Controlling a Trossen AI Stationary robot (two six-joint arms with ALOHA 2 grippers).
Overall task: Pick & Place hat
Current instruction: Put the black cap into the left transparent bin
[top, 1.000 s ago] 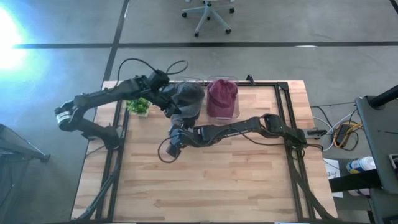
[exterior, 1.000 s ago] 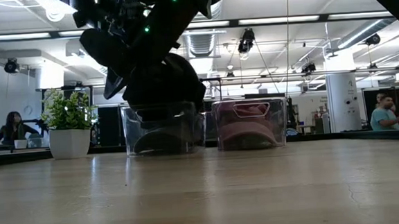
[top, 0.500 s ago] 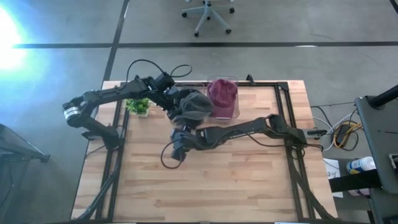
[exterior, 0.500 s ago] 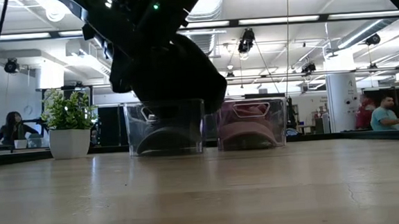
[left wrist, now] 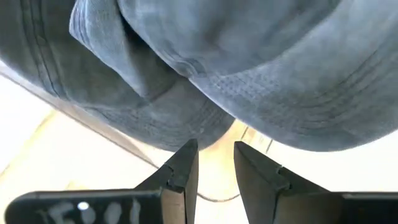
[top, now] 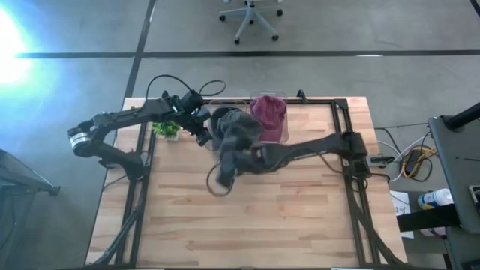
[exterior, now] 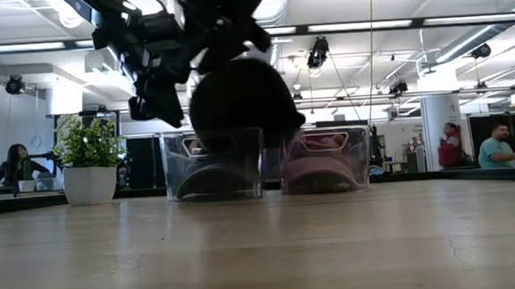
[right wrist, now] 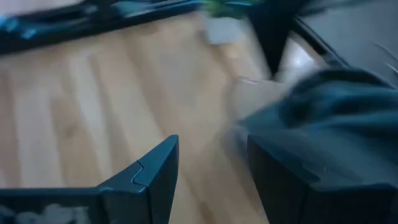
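Now that the left pincer (left wrist: 214, 149) has let go, its two fingers stand apart with nothing between them. It sits just beside the grey hat (top: 238, 131), on the side toward the potted plant (top: 166, 129). A second ago this pincer was pressed into the hat's crown from above. In the low view it has since moved lower, and the hat's dark dome shows clear of it.

The hat now sits at the rim of the clear bin (exterior: 214, 161) along the far edge of the desk (top: 262, 217). It looks to be resting on the rim or only partly inside. It has not dropped fully in.

The right pincer (right wrist: 211, 149) is also partly open and empty. It has swung up close to the hat's near side, with bare wood between its fingers.

Next to this bin, a maroon hat (top: 268, 112) already lies in a second clear bin (exterior: 325, 158).

By my reading the placing is nearly done. The hat probably still needs settling down into its bin, and the right arm seems placed to help with that.
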